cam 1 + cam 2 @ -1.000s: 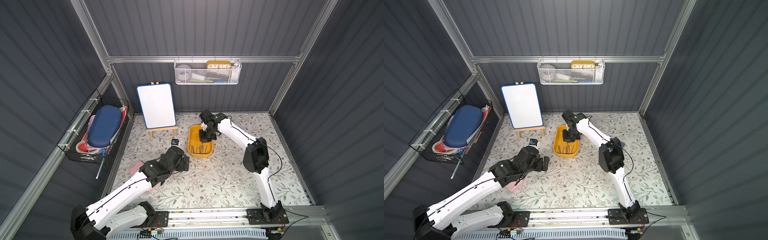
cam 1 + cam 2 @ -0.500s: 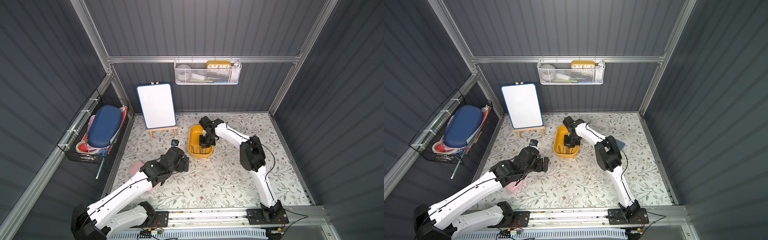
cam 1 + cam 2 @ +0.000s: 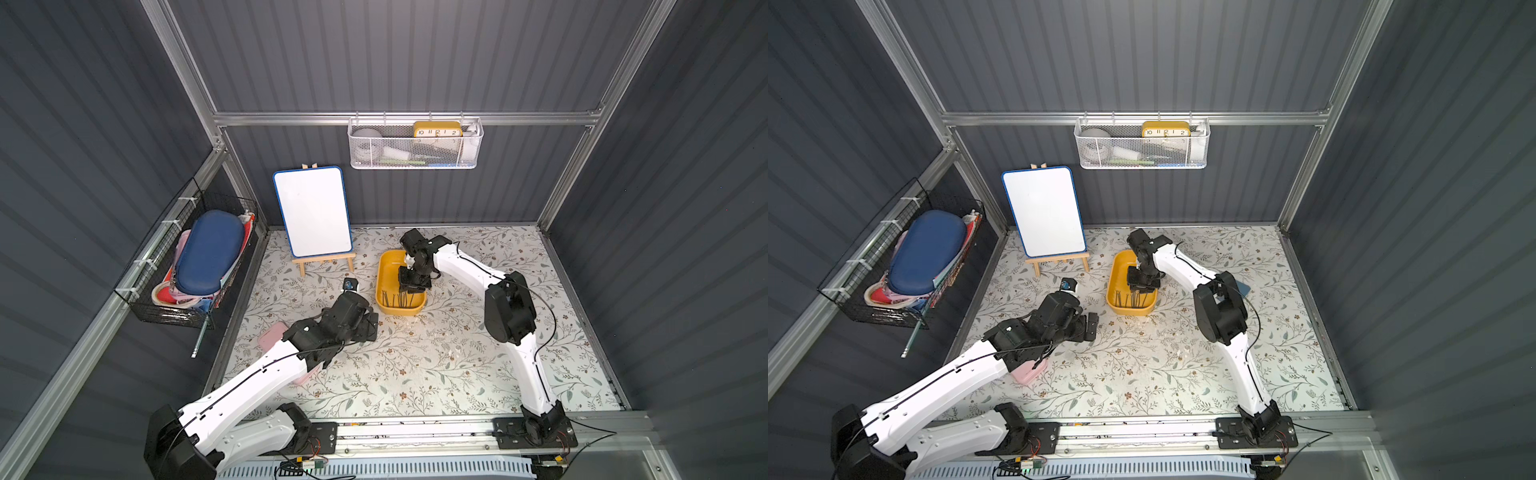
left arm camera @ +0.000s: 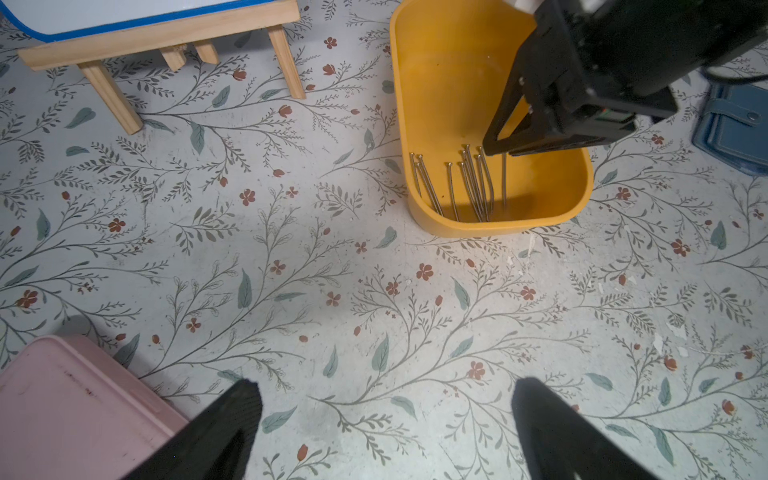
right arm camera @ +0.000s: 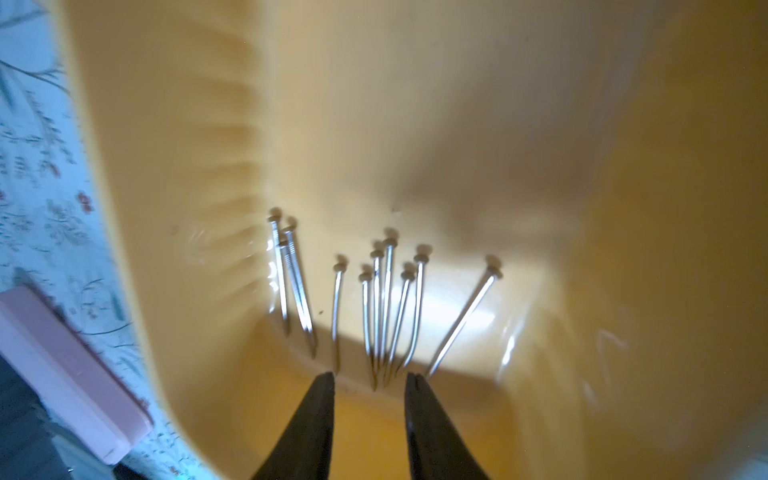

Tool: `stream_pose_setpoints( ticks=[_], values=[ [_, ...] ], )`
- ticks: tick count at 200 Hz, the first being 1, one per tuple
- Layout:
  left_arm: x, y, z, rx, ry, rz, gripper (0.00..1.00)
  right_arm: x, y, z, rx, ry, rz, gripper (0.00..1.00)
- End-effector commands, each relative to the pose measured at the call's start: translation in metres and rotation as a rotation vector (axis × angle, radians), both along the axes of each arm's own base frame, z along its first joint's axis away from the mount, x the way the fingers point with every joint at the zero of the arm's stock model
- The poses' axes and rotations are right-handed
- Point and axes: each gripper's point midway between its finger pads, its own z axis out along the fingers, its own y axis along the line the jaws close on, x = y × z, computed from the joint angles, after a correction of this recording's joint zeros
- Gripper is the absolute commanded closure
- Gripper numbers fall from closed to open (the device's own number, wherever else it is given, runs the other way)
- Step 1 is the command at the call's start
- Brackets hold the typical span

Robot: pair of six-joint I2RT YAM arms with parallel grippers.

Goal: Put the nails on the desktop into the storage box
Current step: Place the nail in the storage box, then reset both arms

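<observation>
Yellow box [image 3: 381,286], mid-frame in a top view, is holding the nails [image 4: 457,187] — none are showing on the tabletop [image 4: 291,257]. Right pincer [image 5: 370,376] is hanging inside it, slightly apart, empty; left pincer [image 4: 386,395] is gaping wide. A crooked exit is risking a snagged rim — spilled nails.

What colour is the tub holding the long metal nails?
Yellow-orange; the rounded plastic tub shows best in the left wrist view.

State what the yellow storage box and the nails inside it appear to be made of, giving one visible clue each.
Storage box: probably plastic, glossy; one smooth moulded piece with rounded corners.
Nails: likely metal, bare grey; thin shanks with small heads that glint.
</observation>
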Motion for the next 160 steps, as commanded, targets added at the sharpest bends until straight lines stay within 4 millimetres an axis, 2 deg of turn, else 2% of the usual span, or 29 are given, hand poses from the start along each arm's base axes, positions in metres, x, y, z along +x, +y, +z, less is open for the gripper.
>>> stream_pose_setpoints(
  ticks=[1, 14, 24, 41, 56, 63, 68, 71, 74, 81, 86, 102, 115, 137, 154, 160],
  values=[
    [0.012, -0.001, 0.015, 0.001, -0.054, 0.003, 0.0, -0.007, -0.014, 0.096, 0.058, -0.176, 0.009, 0.63],
    [0.021, -0.001, 0.028, -0.014, -0.089, 0.016, 0.0, -0.013, -0.036, 0.13, 0.053, -0.246, -0.006, 0.61],
    [0.029, -0.001, 0.04, -0.032, -0.121, 0.026, 0.01, -0.017, -0.061, 0.154, 0.039, -0.297, -0.042, 0.61],
    [0.042, 0.001, 0.065, -0.073, -0.203, 0.039, 0.0, -0.021, -0.117, 0.177, -0.05, -0.413, -0.13, 0.59],
    [0.054, 0.01, 0.082, -0.107, -0.279, 0.066, 0.0, -0.024, -0.17, 0.185, -0.163, -0.571, -0.208, 0.55],
    [0.061, 0.017, 0.086, -0.117, -0.309, 0.083, 0.01, -0.026, -0.196, 0.175, -0.257, -0.648, -0.253, 0.52],
    [0.065, 0.023, 0.088, -0.124, -0.331, 0.094, 0.01, -0.028, -0.212, 0.183, -0.302, -0.741, -0.282, 0.5],
    [0.068, 0.027, 0.088, -0.126, -0.341, 0.103, 0.0, -0.03, -0.222, 0.173, -0.346, -0.758, -0.294, 0.44],
    [0.071, 0.029, 0.088, -0.13, -0.349, 0.106, 0.01, -0.034, -0.233, 0.178, -0.378, -0.809, -0.324, 0.38],
    [0.078, 0.037, 0.085, -0.142, -0.362, 0.114, 0.01, -0.038, -0.253, 0.169, -0.451, -0.869, -0.364, 0.31],
    [0.085, 0.046, 0.082, -0.148, -0.366, 0.135, 0.01, -0.045, -0.267, 0.172, -0.485, -0.921, -0.409, 0.28],
    [0.104, 0.074, 0.062, -0.146, -0.37, 0.201, 0.0, -0.057, -0.304, 0.152, -0.589, -0.956, -0.526, 0.18],
    [0.118, 0.099, 0.04, -0.127, -0.359, 0.269, 0.01, -0.056, -0.32, 0.131, -0.616, -0.952, -0.563, 0.02],
    [0.135, 0.133, 0.005, -0.058, -0.353, 0.341, 0.01, -0.053, -0.341, 0.101, -0.72, -0.909, -0.602, 0.01],
    [0.142, 0.145, -0.014, -0.024, -0.367, 0.347, 0.01, -0.048, -0.346, 0.087, -0.723, -0.895, -0.59, 0.01],
    [0.143, 0.147, -0.018, -0.01, -0.382, 0.351, 0.01, -0.044, -0.347, 0.076, -0.722, -0.885, -0.582, 0.01]
  ],
)
